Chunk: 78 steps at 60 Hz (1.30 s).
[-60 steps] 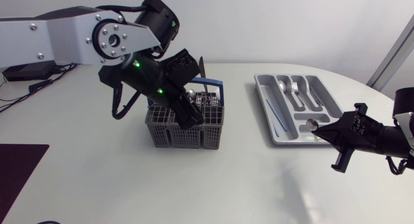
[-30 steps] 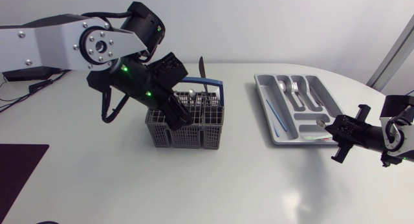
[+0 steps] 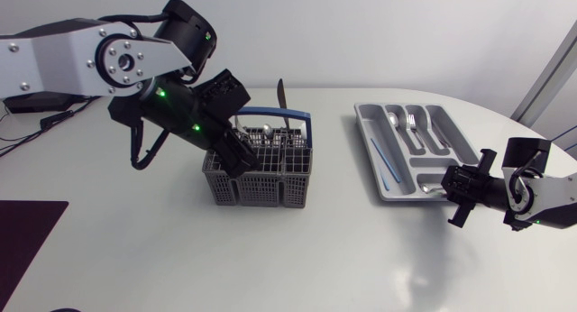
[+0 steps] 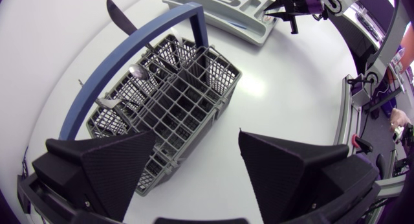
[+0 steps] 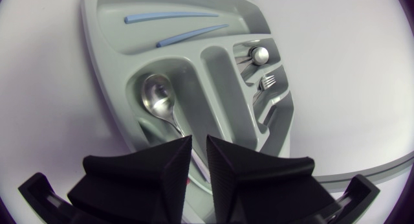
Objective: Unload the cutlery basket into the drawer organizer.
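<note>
The left jaws stand wide apart and empty, just above the grey cutlery basket (image 3: pixel 261 190). The basket sits mid-desk (image 3: pixel 361 249) with a dark knife (image 3: pixel 281 100) upright in it. The right jaws are drawn almost together at one end of the drawer organizer (image 5: pixel 220 75), over the handle of a spoon (image 5: pixel 157 98) lying in a compartment; contact cannot be confirmed.

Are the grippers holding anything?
Left gripper holds nothing. Right gripper sits at the handle end of the spoon; whether it grips it cannot be told.
</note>
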### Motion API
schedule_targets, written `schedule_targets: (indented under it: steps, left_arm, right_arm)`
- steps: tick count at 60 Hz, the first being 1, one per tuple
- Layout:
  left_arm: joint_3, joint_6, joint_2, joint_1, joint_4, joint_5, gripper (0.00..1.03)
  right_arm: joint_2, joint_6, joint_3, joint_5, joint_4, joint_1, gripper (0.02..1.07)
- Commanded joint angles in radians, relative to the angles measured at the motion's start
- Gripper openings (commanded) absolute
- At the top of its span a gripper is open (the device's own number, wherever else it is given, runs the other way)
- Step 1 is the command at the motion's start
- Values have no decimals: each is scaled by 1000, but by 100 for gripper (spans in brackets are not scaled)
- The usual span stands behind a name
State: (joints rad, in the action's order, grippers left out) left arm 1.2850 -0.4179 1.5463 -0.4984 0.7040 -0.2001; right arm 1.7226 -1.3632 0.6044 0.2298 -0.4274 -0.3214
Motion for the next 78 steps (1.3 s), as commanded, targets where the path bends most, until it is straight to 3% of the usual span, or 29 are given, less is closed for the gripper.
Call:
schedule_targets:
  steps: [1,11,15,26,42,51,57,60,64,78]
  left_arm:
    - [-30,16,-23,11,-6,10,99]
    - [-50,18,-29,24,-24,27,99]
    - [-67,19,-32,32,-44,36,99]
    - [-128,22,-40,52,-116,64,99]
    - [-194,36,-71,98,-192,64,98]
    - [-220,36,-92,109,-205,64,98]
    - [-236,34,-98,118,-216,65,98]
    - [-245,34,-101,129,-230,65,98]
    - [-251,34,-100,139,-244,65,98]
    - [-259,47,-74,147,-298,64,98]
  right_arm:
    - [14,-25,-22,-10,-14,5,43]
    - [-78,-1,-52,-3,-1,1,72]
    - [-150,41,-72,5,33,18,72]
    - [-428,228,-83,100,325,151,72]
    - [-603,598,-6,115,492,495,71]
    - [-552,765,75,105,486,650,59]
    - [-488,836,123,103,463,708,41]
    - [-416,866,166,106,446,746,24]
    - [-351,891,199,105,421,772,14]
    - [-159,946,308,82,337,823,11]
